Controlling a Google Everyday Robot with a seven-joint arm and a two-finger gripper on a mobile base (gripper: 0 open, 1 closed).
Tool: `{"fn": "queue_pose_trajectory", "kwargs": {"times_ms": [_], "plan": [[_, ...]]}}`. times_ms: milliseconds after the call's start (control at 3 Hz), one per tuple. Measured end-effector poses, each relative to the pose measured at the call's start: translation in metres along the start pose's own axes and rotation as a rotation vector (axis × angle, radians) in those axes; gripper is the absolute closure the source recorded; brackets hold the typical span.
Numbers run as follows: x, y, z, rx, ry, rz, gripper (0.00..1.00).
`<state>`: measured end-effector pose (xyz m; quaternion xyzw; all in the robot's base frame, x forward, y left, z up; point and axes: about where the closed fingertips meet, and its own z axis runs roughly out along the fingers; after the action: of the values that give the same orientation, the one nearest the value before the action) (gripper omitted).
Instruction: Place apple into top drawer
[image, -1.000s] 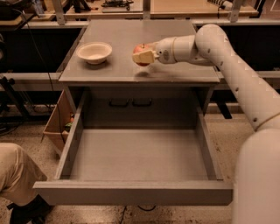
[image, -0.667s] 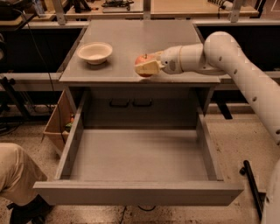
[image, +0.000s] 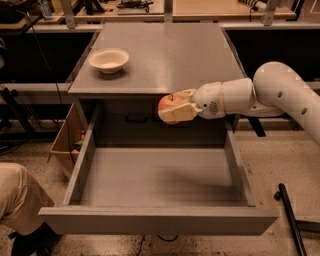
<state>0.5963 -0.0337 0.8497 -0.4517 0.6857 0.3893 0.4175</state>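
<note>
Grey, matte metal cabinet, count one. Its flat cabinet top (image: 165, 55) fills the 12 o'clock half of the view.

Top drawer (image: 160, 223), count one, pulled fully out toward 6 o'clock. It is a wide, shallow rectangle with its long axis running 9 to 3. Flat grey bottom, low side walls, plain front panel.

Robot arm (image: 280, 92), count one, enters from 3 o'clock. Smooth white rounded shell, reaching toward 9.

Cardboard box (image: 62, 142), count one, brown, on the speckled floor at 9 o'clock of the drawer.

Bowl (image: 109, 60), count one, cream-white, shallow and round. It sits upright on the cabinet top toward 10 o'clock, well apart from the gripper.

Gripper (image: 173, 106), count one, with two pale tan fingers (image: 181, 113). It hangs just in front of the cabinet top's front edge, above the rear of the drawer. Jaws clenched on the apple, one finger above and one below.

Apple (image: 165, 104), count one, red-orange, glossy, round, so no clear long axis. Its short stem points toward 12. It is held in the air, at 12 o'clock from the drawer bottom's centre and not touching it, and at 4 o'clock from the bowl.
</note>
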Motion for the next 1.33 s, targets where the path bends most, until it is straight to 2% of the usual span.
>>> {"fn": "queue_pose_trajectory", "kwargs": {"times_ms": [333, 667, 1000, 1333], "plan": [[0.000, 0.000, 0.000, 0.000, 0.000, 0.000, 1.00], [0.039, -0.005, 0.018, -0.011, 0.058, -0.018, 1.00], [0.108, -0.012, 0.042, -0.031, 0.147, -0.054, 1.00], [0.145, -0.017, 0.053, -0.048, 0.181, -0.093, 1.00]]}}
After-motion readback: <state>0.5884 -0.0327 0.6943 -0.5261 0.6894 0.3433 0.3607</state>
